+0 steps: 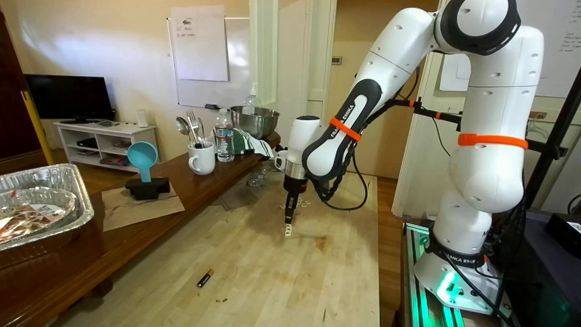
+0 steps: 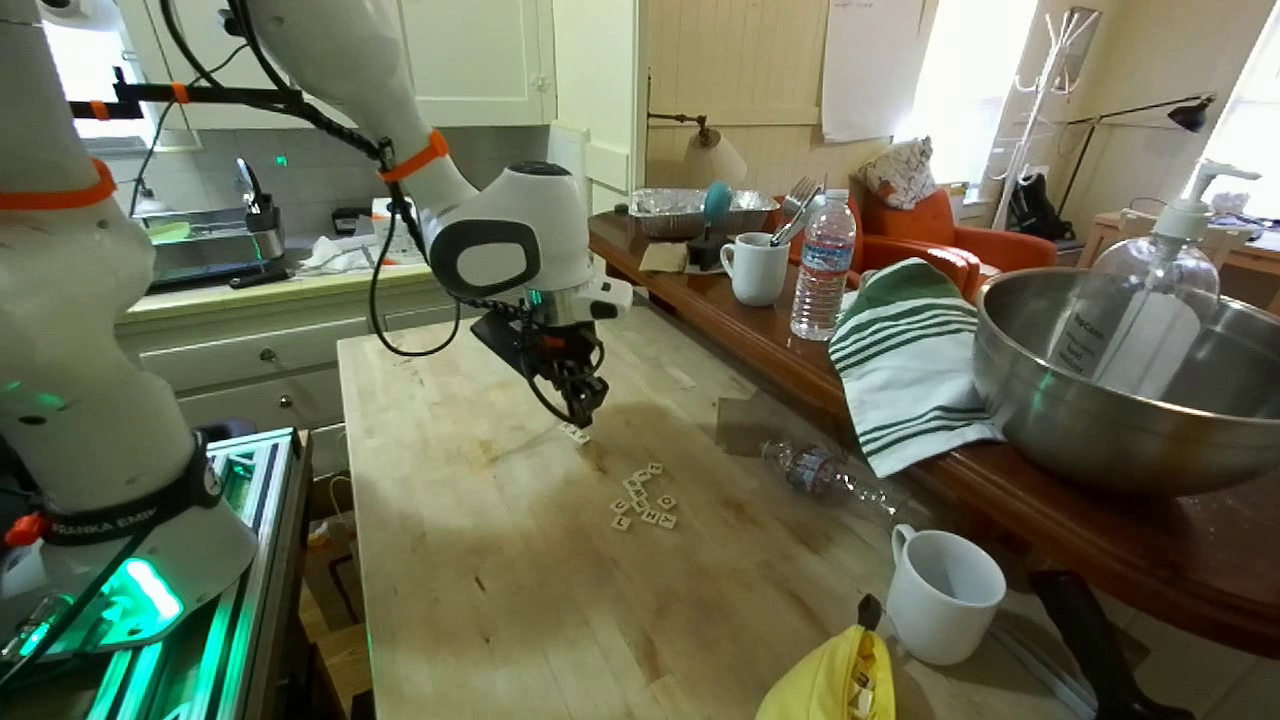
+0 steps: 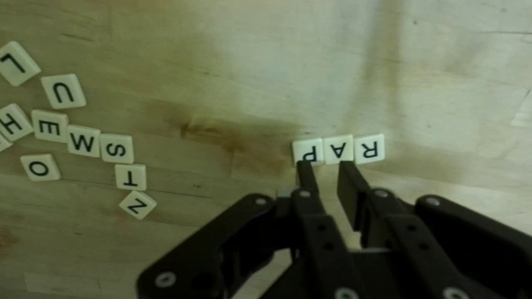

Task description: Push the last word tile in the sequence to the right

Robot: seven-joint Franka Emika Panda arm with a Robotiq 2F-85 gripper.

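Note:
The sequence is a row of pale letter tiles on the wooden table. In the wrist view the letters stand upside down: P (image 3: 306,148) at left, A (image 3: 338,148) in the middle, R (image 3: 369,148) at right. Read upright they spell RAP, with P last. The row also shows in both exterior views, at the fingertips (image 1: 288,231) (image 2: 576,433). My gripper (image 3: 326,164) is partly open with nothing between its fingers. The left fingertip overlaps P's lower edge and the right one meets A's lower edge; contact cannot be told. The gripper points down in both exterior views (image 1: 289,221) (image 2: 582,418).
Loose letter tiles (image 3: 83,140) lie left of the row in the wrist view. A battery (image 1: 205,278) lies on the table. A plastic bottle (image 2: 820,472), a white mug (image 2: 945,600) and a yellow pouch (image 2: 830,680) are farther off. A raised wooden ledge (image 1: 190,200) borders the table.

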